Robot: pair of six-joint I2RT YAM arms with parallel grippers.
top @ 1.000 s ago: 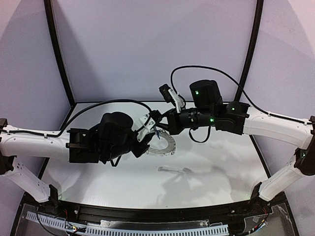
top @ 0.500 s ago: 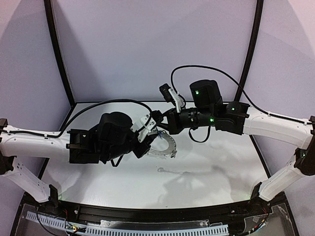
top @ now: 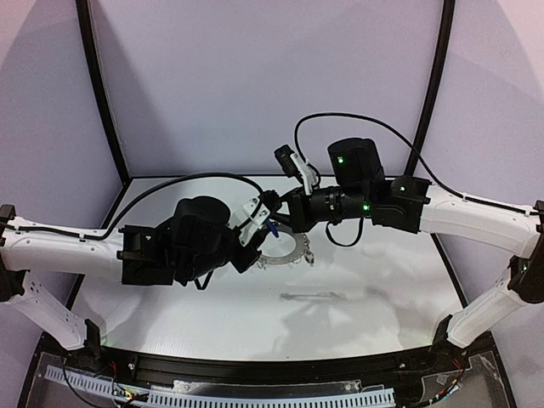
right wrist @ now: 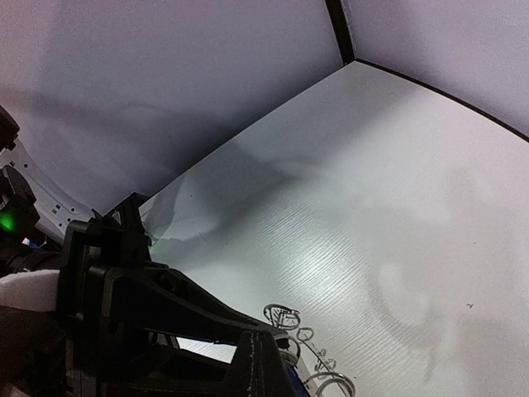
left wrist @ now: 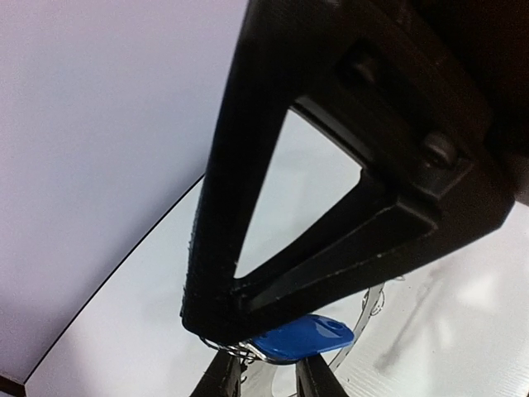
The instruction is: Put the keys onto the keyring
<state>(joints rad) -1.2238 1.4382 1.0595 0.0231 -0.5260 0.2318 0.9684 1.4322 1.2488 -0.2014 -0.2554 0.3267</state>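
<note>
The left gripper (top: pixel 261 223) is pinched nearly closed on the keyring, holding it up — likely to line up a wire loop (right wrist: pixel 283 315) with the blue-tagged key. The right gripper (top: pixel 280 206), fully closed, meets it there. The blue-tagged key is at its fingertips. The keyring seems to hang above the table (top: pixel 382 289). No container is in view — and I cannot tell whether any key hangs on the keyring.
</note>
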